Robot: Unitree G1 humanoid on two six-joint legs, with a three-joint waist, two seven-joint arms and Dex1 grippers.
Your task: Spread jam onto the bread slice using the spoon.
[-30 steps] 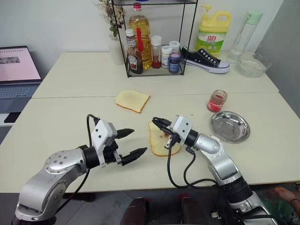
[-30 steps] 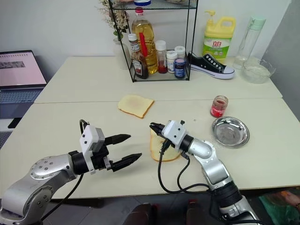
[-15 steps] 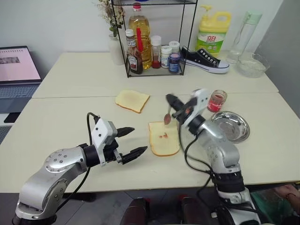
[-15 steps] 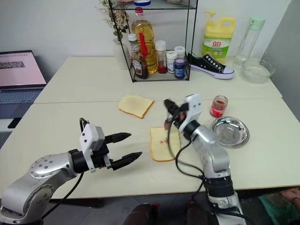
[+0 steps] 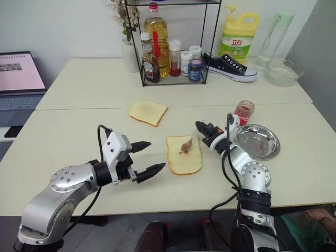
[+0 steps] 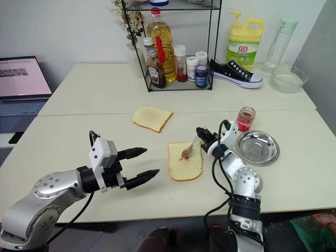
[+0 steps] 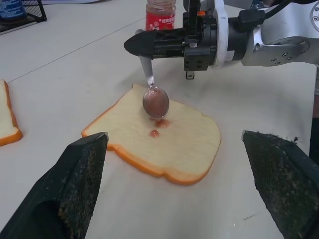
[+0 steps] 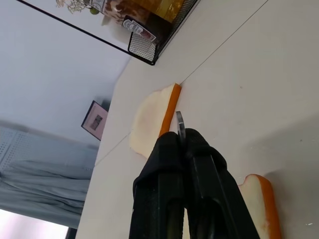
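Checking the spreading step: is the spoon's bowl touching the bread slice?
Touching. In the left wrist view the spoon bowl's lower edge meets the bread slice at a small red jam smear, with no gap visible.

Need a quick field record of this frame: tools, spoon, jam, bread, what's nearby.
right tool: shut on the spoon handle
spoon: bowl down over the bread slice, jam on it
bread slice: flat on the table, in front of the right tool
jam: small red spots on the slice under the spoon, not spread yet
left tool: open, holding nothing, left of the slice
second slice: farther back on the table, untouched
steel dish: right of the right tool
jam jar: behind the dish
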